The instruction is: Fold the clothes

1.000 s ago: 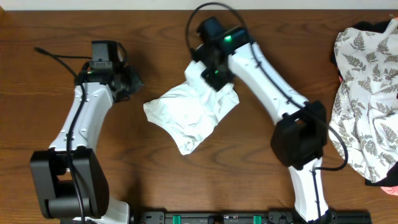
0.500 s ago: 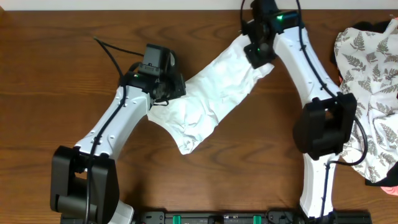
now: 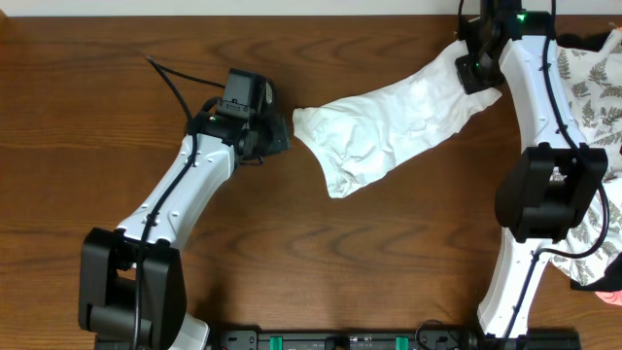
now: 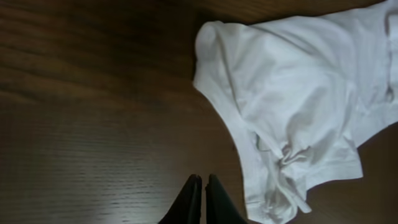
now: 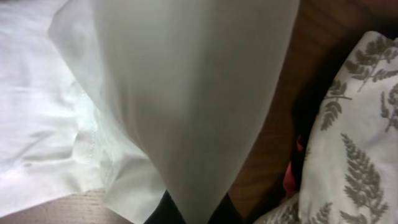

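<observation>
Pinching one end of the white T-shirt [image 3: 389, 131], the right gripper [image 3: 476, 72] is clamped on the fabric near the table's [image 3: 87, 194] far edge, beside the fern-print cloth [image 3: 583, 87]. The shirt stretches leftward, crumpled, across the wood. The left gripper [image 4: 203, 183], fingers pressed together and empty, hovers just beside its free end.

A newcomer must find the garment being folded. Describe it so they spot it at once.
On the wooden table, look from the middle toward the upper right corner. The white T-shirt stretches there as a crumpled band, its right end pinched in the right gripper. Unlike the fern-print cloth heaped at the right edge, it is plain, without leaf pattern.
</observation>
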Tool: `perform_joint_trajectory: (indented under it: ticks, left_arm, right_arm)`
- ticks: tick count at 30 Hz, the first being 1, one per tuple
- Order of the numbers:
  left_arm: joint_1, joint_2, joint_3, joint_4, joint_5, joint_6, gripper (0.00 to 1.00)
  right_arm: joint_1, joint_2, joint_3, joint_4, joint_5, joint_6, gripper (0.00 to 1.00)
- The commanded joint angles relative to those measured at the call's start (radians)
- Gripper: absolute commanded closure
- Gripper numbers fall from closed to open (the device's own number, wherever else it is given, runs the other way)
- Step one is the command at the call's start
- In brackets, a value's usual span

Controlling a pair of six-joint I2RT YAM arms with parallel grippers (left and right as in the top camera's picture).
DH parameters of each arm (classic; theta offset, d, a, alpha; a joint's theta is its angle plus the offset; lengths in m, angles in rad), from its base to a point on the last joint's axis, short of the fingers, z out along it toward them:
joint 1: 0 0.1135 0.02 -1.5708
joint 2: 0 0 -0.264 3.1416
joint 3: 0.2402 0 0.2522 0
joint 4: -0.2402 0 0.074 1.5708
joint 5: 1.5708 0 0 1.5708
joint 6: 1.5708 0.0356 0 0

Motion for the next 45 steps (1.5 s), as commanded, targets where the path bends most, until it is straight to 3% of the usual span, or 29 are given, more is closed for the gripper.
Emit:
perform_joint_trajectory:
  ticks: [1, 7, 9, 17, 22, 37, 45]
  left_arm:
    - [0.003, 0.007, -0.014, -0.003, -0.031, 0.006, 0.93]
    - [0.003, 0.007, -0.014, -0.005, -0.074, 0.007, 0.92]
    - [0.005, 0.007, -0.014, -0.006, -0.096, 0.010, 0.85]
    - [0.039, 0.006, -0.014, -0.006, -0.109, 0.014, 0.85]
    - [0.074, 0.006, -0.014, -0.017, -0.106, 0.013, 0.85]
    - [0.084, 0.006, -0.014, -0.020, -0.106, 0.013, 0.85]
    - [0.084, 0.006, -0.014, -0.020, -0.106, 0.013, 0.85]
  right_arm:
    - [0.025, -0.005, 0.097, -0.034, -0.002, -0.034, 0.99]
    - [0.088, -0.005, 0.281, -0.192, -0.059, -0.030, 0.99]
    - [0.121, -0.005, 0.314, -0.227, -0.092, -0.030, 0.99]
    - [0.277, -0.003, 0.294, -0.288, -0.096, -0.033, 0.99]
    - [0.343, -0.003, 0.251, -0.269, 0.002, -0.053, 0.99]
    - [0.206, 0.001, 0.211, -0.227, 0.012, -0.105, 0.99]
    - [0.171, 0.001, 0.101, -0.157, 0.002, -0.166, 0.99]
